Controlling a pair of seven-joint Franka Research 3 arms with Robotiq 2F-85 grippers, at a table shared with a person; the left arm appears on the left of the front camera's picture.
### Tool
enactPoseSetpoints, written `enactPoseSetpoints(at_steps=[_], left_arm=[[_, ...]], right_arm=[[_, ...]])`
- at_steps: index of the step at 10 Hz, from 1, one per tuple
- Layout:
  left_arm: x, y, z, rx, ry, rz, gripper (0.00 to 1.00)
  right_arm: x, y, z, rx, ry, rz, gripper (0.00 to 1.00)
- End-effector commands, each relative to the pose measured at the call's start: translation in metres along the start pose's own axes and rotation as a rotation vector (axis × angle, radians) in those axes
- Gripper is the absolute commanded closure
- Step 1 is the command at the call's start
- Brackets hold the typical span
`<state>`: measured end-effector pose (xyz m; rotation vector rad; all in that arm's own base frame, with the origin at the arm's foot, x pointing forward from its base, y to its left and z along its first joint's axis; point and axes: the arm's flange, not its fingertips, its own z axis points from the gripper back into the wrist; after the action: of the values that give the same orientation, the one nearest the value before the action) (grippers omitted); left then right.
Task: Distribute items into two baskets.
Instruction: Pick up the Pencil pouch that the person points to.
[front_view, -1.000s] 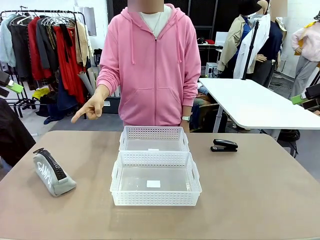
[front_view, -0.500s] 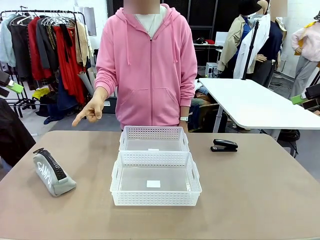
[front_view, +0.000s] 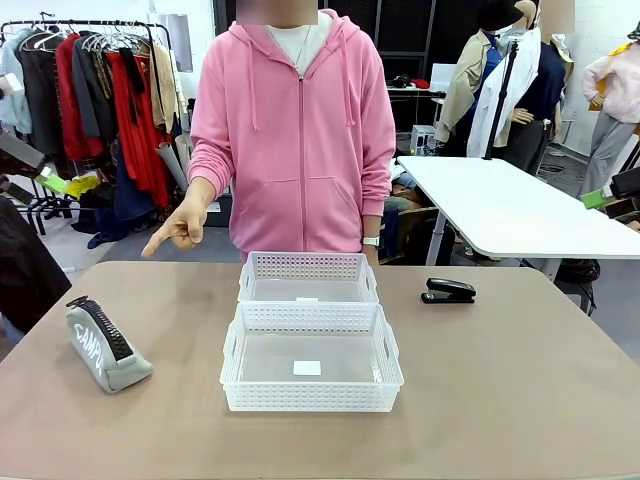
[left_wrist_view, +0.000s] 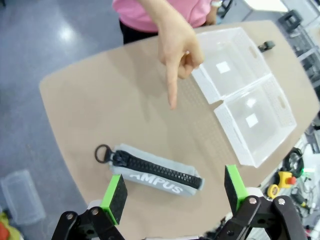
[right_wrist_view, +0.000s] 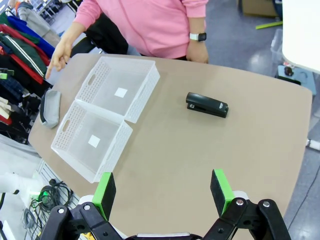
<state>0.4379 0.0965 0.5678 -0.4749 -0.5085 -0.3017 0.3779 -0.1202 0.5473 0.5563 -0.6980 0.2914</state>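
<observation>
Plump grey fabric pouch with black ridged zipper (left_wrist_view: 152, 172): near left edge of brown table (left_wrist_view: 90, 110), ahead of left gripper (left_wrist_view: 174, 188), long axis across its wide-open, empty jaws; right gripper (right_wrist_view: 162, 191) equally open, farther.

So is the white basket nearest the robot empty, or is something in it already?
Empty. That basket holds just its small white label; the pouch and stapler lie on the table outside it.

The front view looks low across the table (front_view: 520, 400) from the robot's side, with the baskets (front_view: 310, 397) close and centred. Each wrist view looks steeply down from higher up, the left from the baskets' pouch (left_wrist_view: 155, 172) side, the right from their stapler (right_wrist_view: 207, 104) side. All three share the baskets.
</observation>
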Motion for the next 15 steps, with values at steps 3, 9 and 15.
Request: enactPoseSetpoints(at_steps=[3, 9, 15], left_arm=[[0.022, -0.02, -0.005, 0.124, 0.189, 0.175, 0.0], [0.01, -0.043, -0.048, 0.398, 0.274, 0.568, 0.0], [0.009, -0.029, -0.116, 0.467, 0.296, 0.894, 0.0]], right_arm=[[0.001, 0.0, 0.0, 0.004, -0.002, 0.003, 0.0], [0.001, 0.0, 0.0, 0.004, -0.002, 0.003, 0.0], [0.001, 0.0, 0.0, 0.004, -0.002, 0.003, 0.0]])
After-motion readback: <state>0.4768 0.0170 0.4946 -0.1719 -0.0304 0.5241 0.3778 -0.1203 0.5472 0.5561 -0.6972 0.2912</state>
